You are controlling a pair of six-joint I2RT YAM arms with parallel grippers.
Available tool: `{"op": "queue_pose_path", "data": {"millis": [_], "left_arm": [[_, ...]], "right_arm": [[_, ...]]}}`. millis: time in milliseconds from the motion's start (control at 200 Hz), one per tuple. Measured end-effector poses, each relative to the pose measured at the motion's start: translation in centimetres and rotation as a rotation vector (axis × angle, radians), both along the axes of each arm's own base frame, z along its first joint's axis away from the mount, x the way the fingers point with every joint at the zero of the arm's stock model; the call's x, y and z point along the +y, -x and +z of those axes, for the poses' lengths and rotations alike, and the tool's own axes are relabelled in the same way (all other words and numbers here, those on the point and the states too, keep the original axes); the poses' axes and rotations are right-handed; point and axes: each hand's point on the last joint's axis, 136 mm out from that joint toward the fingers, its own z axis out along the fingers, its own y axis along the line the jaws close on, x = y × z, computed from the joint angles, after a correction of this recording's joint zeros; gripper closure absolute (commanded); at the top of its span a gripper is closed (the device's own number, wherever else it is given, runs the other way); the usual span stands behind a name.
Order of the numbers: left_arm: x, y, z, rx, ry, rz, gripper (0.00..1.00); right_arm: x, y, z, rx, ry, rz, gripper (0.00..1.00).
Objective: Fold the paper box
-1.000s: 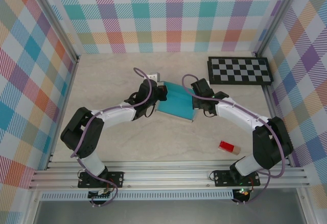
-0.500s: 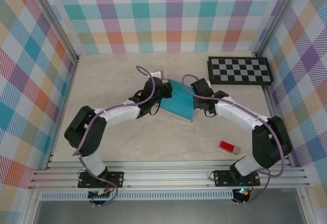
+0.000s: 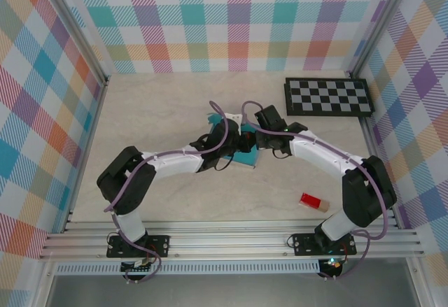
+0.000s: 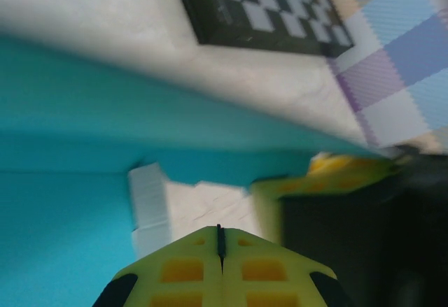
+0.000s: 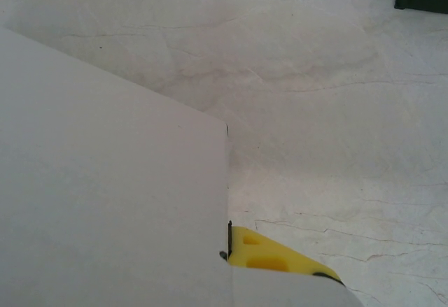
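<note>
The paper box (image 3: 245, 157) lies mid-table, partly folded up, with a teal strip showing below the two grippers. My left gripper (image 3: 235, 138) is shut and pushed in against the raised card. In the left wrist view its yellow fingertips (image 4: 220, 229) meet with nothing between them, teal card (image 4: 77, 237) stands to the left and above, and a white tab (image 4: 148, 209) sits just ahead. My right gripper (image 3: 255, 138) is shut against the box's right side. The box's white face (image 5: 105, 181) covers the left finger of the right gripper (image 5: 229, 240).
A black-and-white checkerboard (image 3: 327, 97) lies at the back right, also visible as (image 4: 266, 6). A small red block (image 3: 314, 201) sits near the right arm's base. Plaid walls enclose the table on three sides. Both forearms converge at the table's centre.
My left gripper has swept right toward the right gripper, lifting and folding the card's left part over. Much less teal shows from above. The right gripper has shifted slightly left.
</note>
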Motion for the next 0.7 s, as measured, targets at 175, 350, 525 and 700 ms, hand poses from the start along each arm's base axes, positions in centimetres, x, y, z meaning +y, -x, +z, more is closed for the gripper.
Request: {"op": "queue_pose_path", "data": {"millis": [175,350,525,700], "left_arm": [[6.7,-1.6,1.9,-0.059,-0.079,0.032,0.81],[16.5,-2.7,9.8,-0.365,-0.001,0.113,0.48],[19.3,-3.3,5.5,-0.399,-0.011,0.057,0.4],[17.2,-2.7,1.5,-0.444,-0.036,-0.109,0.36]], "right_arm": [[-0.3,-0.1,0.0,-0.001,0.023,0.018,1.0],[-0.7,-0.2,0.3,0.003,0.049,0.042,1.0],[-0.5,-0.3,0.8,0.012,0.039,0.071,1.0],[0.0,-0.1,0.8,0.028,0.015,0.092,1.0]]}}
